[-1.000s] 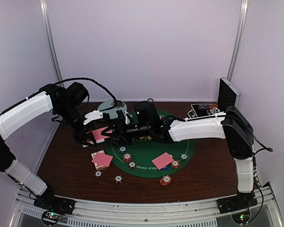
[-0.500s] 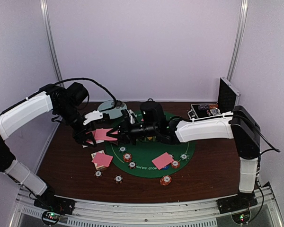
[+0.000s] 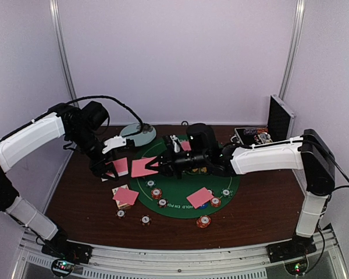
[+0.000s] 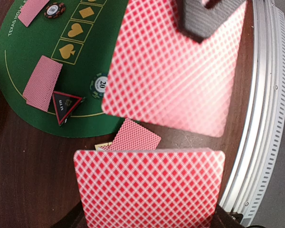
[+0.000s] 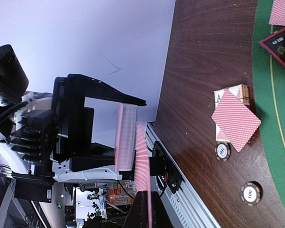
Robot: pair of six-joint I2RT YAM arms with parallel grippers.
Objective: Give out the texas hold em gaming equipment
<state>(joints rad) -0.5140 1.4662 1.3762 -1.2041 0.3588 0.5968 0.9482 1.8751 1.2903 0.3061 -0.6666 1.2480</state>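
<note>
Clamping a stack of pink-backed cards [image 4: 149, 187], the left end effector [image 3: 117, 167] hangs above the counter [image 3: 81, 203] just off the left edge of the green mat [image 3: 180, 187]. The right end effector [image 3: 154, 166] is pinched on a single card [image 4: 173, 71] (pink back up), held over the mat's left rim close beside the stack; whether card and stack touch cannot be told. On the mat lie a red-black triangle marker [image 4: 65, 105] with a face-down card [image 4: 42, 83] touching it, and a second card [image 3: 199, 197] toward the mat's near edge. Another card [image 3: 125, 196] rests on a small box on the counter, just off the mat's left side. A red-orange chip [image 3: 203, 221] sits just outside the mat's near edge, and two small chips [image 3: 145, 220] lie off its near-left edge.
</note>
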